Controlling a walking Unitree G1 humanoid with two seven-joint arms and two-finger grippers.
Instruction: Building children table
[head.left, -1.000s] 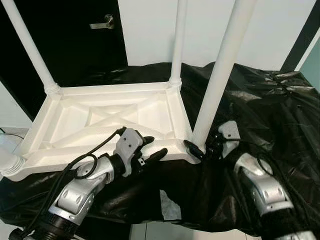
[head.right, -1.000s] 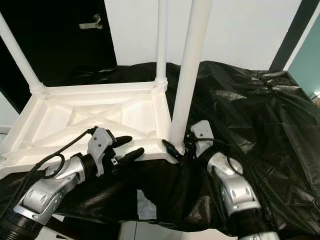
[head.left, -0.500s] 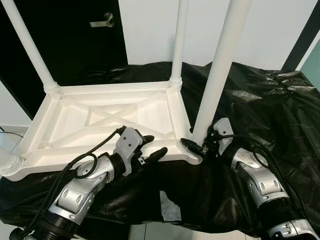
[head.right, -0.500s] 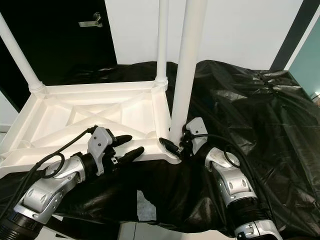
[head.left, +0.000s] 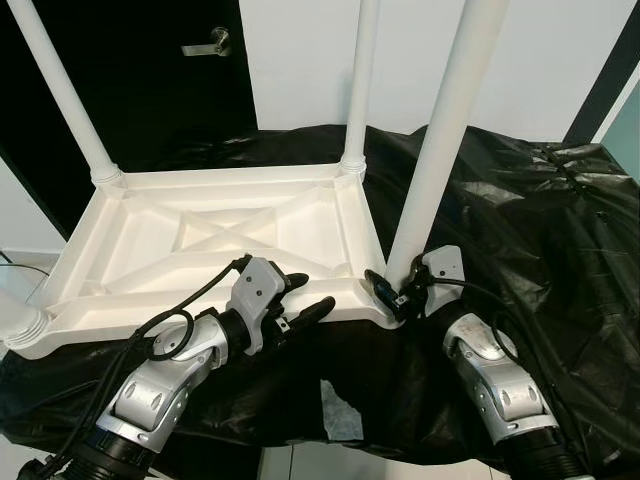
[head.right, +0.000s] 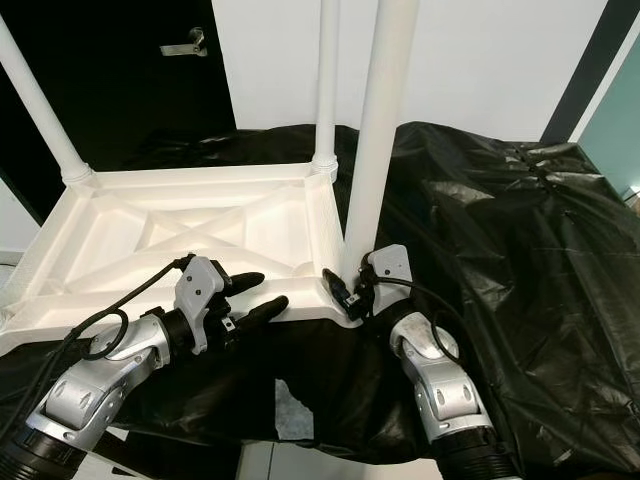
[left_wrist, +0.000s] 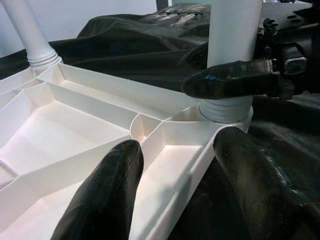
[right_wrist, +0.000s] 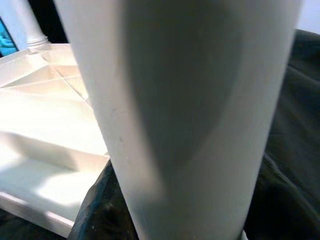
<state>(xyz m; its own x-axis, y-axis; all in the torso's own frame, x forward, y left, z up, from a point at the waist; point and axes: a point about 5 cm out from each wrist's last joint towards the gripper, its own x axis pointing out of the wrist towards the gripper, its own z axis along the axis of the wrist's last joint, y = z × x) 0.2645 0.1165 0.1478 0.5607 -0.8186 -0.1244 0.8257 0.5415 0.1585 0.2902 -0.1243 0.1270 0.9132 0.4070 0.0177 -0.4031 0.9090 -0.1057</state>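
A white plastic children's table (head.left: 200, 240) lies upside down on a black sheet, its legs pointing up. My left gripper (head.left: 314, 290) is open and straddles the table's front rim, one finger (left_wrist: 107, 195) over the ribbed inside and the other outside. My right gripper (head.left: 392, 290) is shut on the base of the near right leg (head.left: 440, 150), where the leg meets its corner socket. One of its fingers (left_wrist: 230, 82) crosses the front of that leg in the left wrist view. The leg (right_wrist: 190, 115) sits very close in the right wrist view.
Two more legs stand at the far corners (head.left: 60, 90) (head.left: 360, 80), and a fourth socket (head.left: 15, 325) is at the near left. The crumpled black sheet (head.left: 540, 220) covers the surface to the right. A black door (head.left: 150, 70) is behind.
My right forearm has swung in closer under the near right leg, with the gripper staying at the leg's base. The left arm has not moved.
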